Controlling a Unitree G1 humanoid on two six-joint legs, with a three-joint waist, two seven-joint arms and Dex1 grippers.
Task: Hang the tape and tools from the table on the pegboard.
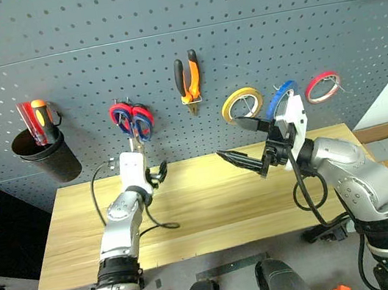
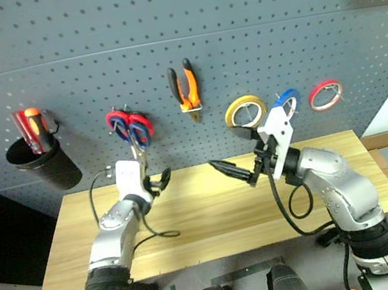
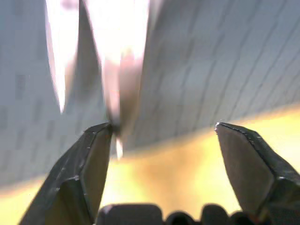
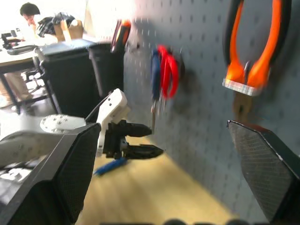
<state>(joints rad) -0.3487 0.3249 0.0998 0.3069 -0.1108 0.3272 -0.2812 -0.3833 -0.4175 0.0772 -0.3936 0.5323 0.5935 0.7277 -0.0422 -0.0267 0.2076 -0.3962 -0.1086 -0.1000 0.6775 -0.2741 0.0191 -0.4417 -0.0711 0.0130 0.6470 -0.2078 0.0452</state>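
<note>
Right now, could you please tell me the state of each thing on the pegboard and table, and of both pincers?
Blue-handled steel scissors: hanging on the blue-grey pegboard.
Orange-and-black-handled pliers: hanging, handles up.
Thin blue tape roll: hanging on a hook.
Small blue-handled screwdriver: lying on the light wooden table.
Left pincer: open, empty, below the scissors.
Right pincer: open, empty.

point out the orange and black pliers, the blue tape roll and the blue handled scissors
orange-and-black-handled pliers [image 1: 188, 76]: left eye view, on the handles.
thin blue ring-shaped tape roll [image 1: 284, 93]: left eye view, on its upper band.
blue-handled steel scissors [image 1: 142, 123]: left eye view, on a finger loop.
</note>
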